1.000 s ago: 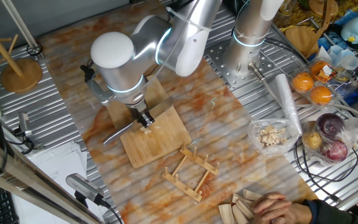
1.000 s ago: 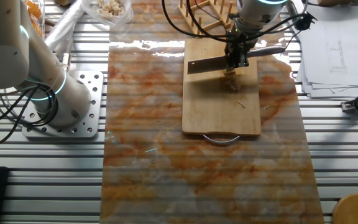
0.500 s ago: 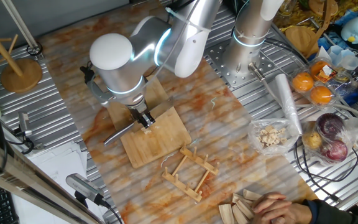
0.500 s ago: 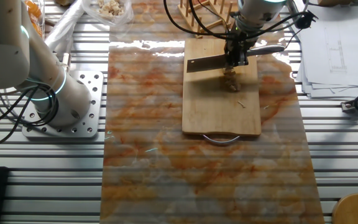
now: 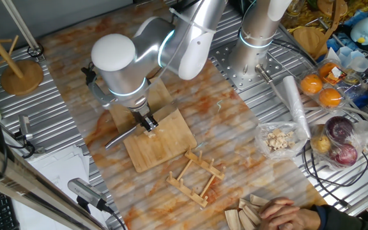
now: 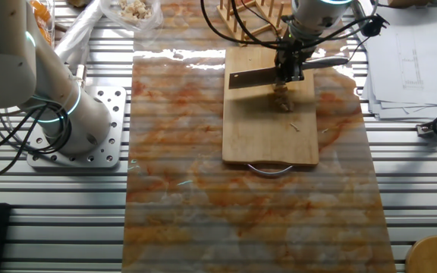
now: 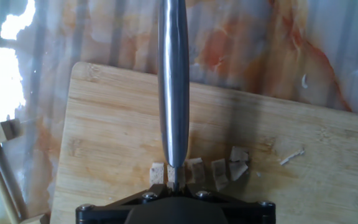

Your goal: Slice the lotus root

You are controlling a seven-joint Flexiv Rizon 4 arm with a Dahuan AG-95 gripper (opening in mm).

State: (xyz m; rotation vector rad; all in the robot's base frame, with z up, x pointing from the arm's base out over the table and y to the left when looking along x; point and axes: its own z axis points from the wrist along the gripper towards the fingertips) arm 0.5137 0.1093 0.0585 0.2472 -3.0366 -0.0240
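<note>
My gripper (image 5: 147, 123) is shut on a knife (image 6: 253, 77) and holds it edge-down over the wooden board (image 5: 171, 148). The blade reaches left and the handle (image 6: 329, 61) right in the other fixed view. In the hand view the knife's handle (image 7: 174, 81) runs straight up from the gripper (image 7: 174, 185). The lotus root (image 7: 229, 168) lies as several small pale chunks in a row on the board (image 7: 104, 124), right under the blade. It also shows in the fixed views (image 6: 281, 99) (image 5: 151, 133). The blade is clear above it.
A wooden rack (image 5: 197, 176) lies just beyond the board's near corner. A clear bag of pale chunks (image 5: 278, 138), oranges (image 5: 321, 89) and other produce are at the right. A person's hand (image 5: 286, 212) rests at the bottom edge. A second arm's base (image 5: 254, 45) stands behind.
The arm's elbow has shifted very slightly to the left. The knife stays over the lotus root chunks, which have not moved.
</note>
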